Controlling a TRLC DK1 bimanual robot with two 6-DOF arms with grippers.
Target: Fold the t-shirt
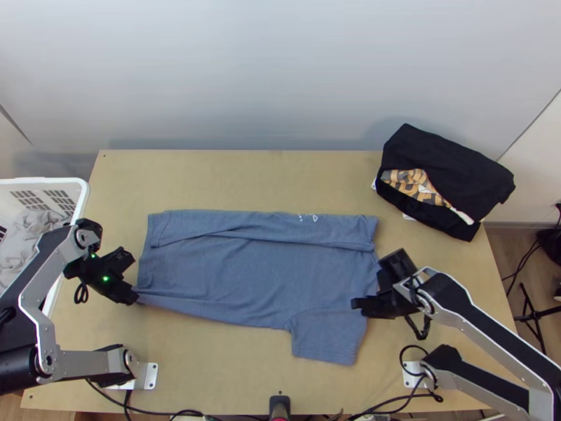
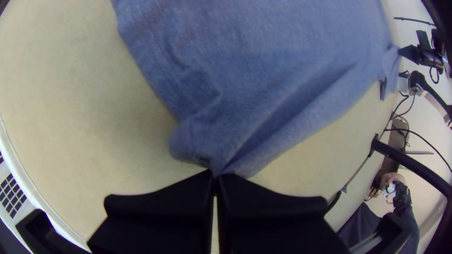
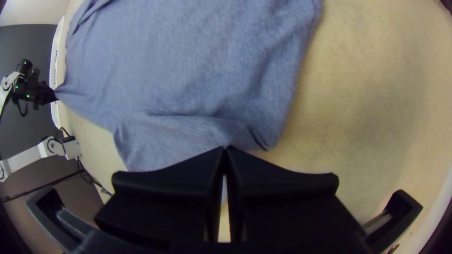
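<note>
Two grippers have hold of one blue-grey t-shirt [image 1: 252,274], which lies across the middle of the light wooden surface [image 1: 245,179]. Left of the t-shirt, past the end of the surface, a white basket [image 1: 69,184] holds crumpled grey cloth [image 1: 28,242]. The left gripper [image 1: 133,298] is at the t-shirt's near left corner; in the left wrist view, the left gripper's [image 2: 215,174] jaws are closed on that corner, with creases running out from the pinch. The t-shirt is mostly spread flat, its far side turned over in a long band toward the middle, and small white print [image 1: 307,217] shows near the right end of that band. At its near right, one sleeve [image 1: 326,340] lies spread toward the near edge of the surface. The right gripper [image 1: 356,304] is at the t-shirt's right end, by the top of this sleeve; in the right wrist view, the right gripper's [image 3: 226,148] jaws are closed on the cloth there. Beyond the t-shirt to the far right, black folded cloth [image 1: 449,158] sits at the corner of the surface, with yellow-and-dark patterned fabric [image 1: 414,184] tucked in it.
</note>
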